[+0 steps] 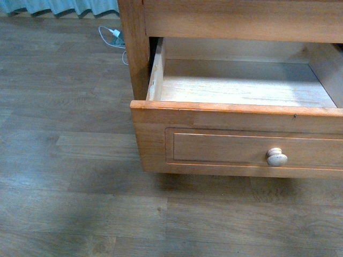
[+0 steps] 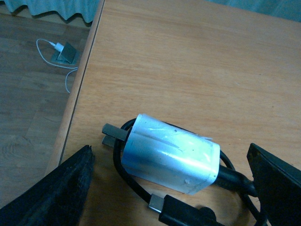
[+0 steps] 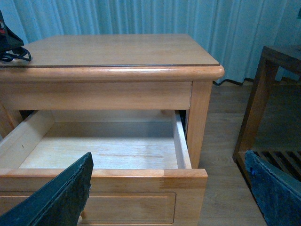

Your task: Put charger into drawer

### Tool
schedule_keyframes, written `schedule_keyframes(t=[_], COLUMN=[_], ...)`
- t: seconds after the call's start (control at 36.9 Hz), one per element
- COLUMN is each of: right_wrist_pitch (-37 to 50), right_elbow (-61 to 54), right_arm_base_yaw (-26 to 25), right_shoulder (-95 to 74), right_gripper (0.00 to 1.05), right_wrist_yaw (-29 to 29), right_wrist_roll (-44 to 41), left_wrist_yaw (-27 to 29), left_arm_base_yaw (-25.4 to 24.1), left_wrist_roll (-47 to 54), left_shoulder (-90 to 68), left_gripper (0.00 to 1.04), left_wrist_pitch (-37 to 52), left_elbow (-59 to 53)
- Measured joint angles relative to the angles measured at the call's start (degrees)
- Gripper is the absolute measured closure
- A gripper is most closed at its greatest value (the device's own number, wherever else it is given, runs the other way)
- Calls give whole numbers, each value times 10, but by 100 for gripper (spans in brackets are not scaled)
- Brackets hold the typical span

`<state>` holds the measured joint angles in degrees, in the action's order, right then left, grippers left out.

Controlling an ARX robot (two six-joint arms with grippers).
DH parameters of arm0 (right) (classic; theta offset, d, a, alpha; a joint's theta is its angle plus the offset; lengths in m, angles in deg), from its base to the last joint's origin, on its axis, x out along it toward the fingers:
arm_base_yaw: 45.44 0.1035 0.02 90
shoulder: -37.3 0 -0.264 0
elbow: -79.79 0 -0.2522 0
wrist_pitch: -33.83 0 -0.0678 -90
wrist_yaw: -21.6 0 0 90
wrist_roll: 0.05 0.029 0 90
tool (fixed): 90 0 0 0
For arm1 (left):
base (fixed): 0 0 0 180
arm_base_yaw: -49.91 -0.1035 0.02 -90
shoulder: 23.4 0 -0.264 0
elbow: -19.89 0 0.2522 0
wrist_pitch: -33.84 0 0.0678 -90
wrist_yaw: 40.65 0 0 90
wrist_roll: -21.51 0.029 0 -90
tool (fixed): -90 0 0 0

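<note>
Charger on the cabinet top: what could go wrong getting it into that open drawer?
The charger lies fairly near the edge of the cabinet top, inside the open left gripper; a clumsy close might knock it toward the floor. Its black cable loops loosely around it, so it could trail and catch on the drawer rim, perhaps hanging outside.

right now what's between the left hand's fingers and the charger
Left wrist view: the left hand's open fingers flank the charger. Between them lies only bare wooden tabletop and the charger's own black cable.
</note>
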<state>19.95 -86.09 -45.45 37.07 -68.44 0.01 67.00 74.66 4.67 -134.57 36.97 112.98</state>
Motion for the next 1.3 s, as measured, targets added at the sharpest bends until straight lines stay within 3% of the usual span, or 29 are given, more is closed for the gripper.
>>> schedule_keyframes(t=[0.08,0.14,0.27,0.41,0.62,0.81,0.95,1.08,1.17,1.19,1.3], right_wrist_pitch=[0,0,0,0,0,0,0,0,0,0,0], right_elbow=[0,0,0,0,0,0,0,0,0,0,0], right_arm_base_yaw=[0,0,0,0,0,0,0,0,0,0,0], right_shoulder=[0,0,0,0,0,0,0,0,0,0,0], right_gripper=[9,9,9,9,9,9,9,9,9,9,9], right_wrist_yaw=[0,0,0,0,0,0,0,0,0,0,0], right_wrist_roll=[0,0,0,0,0,0,0,0,0,0,0], left_wrist_yaw=[-3,-8,-18,-18,-36,-97,-149,-210,-213,-213,-230], left_arm_base_yaw=[-2,-6,-24,-29,-26,-7,38,55,52,50,43], left_wrist_roll=[-1,-1,0,0,0,0,4,36,59,63,78], left_shoulder=[-2,-4,-21,-22,-9,53,133,153,152,151,150], left_gripper=[7,14,42,50,51,51,51,51,51,50,26], left_wrist_pitch=[-2,-5,-16,-16,0,45,60,29,-21,-35,-72], left_elbow=[1,6,38,43,20,-50,-108,-118,-115,-114,-104])
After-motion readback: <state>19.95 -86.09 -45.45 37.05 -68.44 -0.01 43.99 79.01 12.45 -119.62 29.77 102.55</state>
